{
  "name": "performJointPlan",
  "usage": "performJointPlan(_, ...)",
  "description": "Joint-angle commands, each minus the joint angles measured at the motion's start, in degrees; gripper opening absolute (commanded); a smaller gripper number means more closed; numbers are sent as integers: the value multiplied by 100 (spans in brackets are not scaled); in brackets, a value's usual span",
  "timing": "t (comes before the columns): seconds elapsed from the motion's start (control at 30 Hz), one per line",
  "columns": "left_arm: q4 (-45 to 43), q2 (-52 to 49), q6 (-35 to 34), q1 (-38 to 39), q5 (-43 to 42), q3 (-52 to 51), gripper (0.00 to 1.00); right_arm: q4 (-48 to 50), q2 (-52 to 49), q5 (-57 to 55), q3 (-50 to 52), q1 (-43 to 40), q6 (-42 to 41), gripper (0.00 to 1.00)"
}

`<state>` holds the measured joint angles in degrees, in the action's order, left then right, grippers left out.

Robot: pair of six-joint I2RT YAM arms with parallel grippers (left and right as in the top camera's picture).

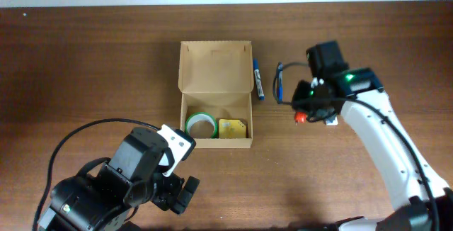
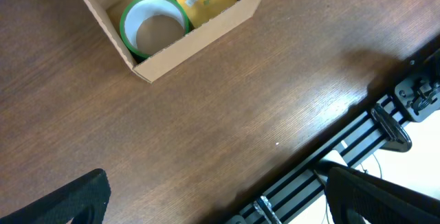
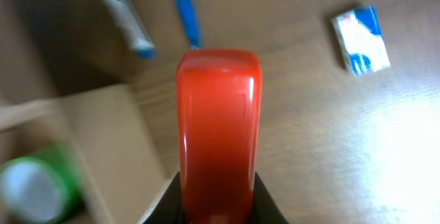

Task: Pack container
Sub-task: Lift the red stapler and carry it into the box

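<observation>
**Right gripper**: pinched on a glossy red object, one finger on each of its sides. In the overhead view it hangs at 3 o'clock of the container, apart from the wall.

**Left gripper**: spread wide and holding nothing, at 7 o'clock of the container over bare worktop.

**Container:** sits mid-worktop with its lid flap laid open toward 12 o'clock. Inside are a green tape roll and a yellow packet, side by side against the 6 o'clock wall.

**Surroundings:**
- A marker lies just beside the 3 o'clock wall.
- A blue pen lies between the marker and the right gripper.
- A blue-and-white packet lies at 3 o'clock of the red object.
- Open worktop extends toward 9 o'clock.

**Hidden or unclear:** the red object's lower end is cut off, and the tape roll is blurred in the right wrist view.
</observation>
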<state>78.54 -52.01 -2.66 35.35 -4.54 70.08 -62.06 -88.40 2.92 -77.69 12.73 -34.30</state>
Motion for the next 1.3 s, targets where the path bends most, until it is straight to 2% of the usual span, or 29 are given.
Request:
performJointPlan(0.0,-2,24,-37,11,-63,90,100,-129,-2,428,-743,-13,474,4)
performJointPlan(0.27,-2,24,-37,11,-63,90,100,-13,-4,741,-1720,732,1172,4)
performJointPlan(0.47,-2,24,-37,11,-63,90,99,291,-114,699,-1725,1458,1823,4)
performJointPlan(0.8,-2,24,-37,11,-63,90,100,348,-758,527,-1727,2068,3073,4)
performJointPlan(1.27,-2,24,-37,11,-63,90,100,575,-1316,245,-1725,2439,5676,4)
